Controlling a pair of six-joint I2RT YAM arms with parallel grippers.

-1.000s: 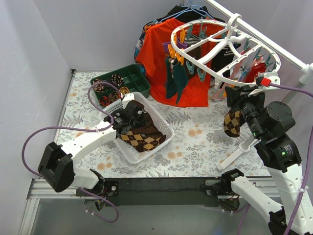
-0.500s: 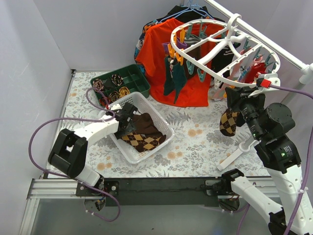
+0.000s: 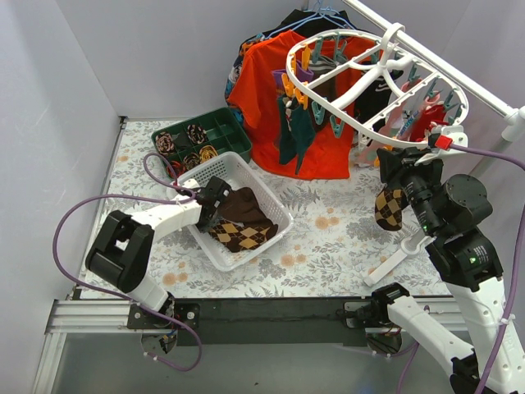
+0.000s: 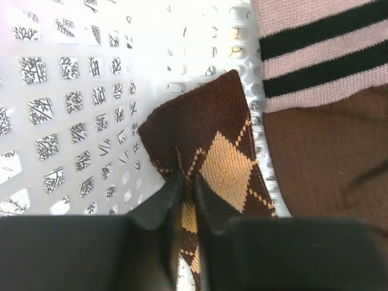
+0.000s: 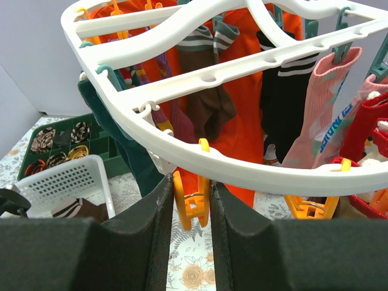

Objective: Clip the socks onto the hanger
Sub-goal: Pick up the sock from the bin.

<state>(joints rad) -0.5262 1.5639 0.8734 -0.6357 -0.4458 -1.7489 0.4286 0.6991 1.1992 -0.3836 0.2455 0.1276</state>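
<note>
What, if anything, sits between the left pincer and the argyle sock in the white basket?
Nothing visible. The left pincer already has a fold of the brown-and-tan argyle knit sock between its fingers, inside the white perforated plastic basket.

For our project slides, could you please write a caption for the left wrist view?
Left gripper pinching a brown argyle sock inside the white basket, beside a black-striped sock cuff.

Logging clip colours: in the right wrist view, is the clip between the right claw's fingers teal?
No, the clip in the right claw is orange, hanging from the rim of the white hanger.
</note>
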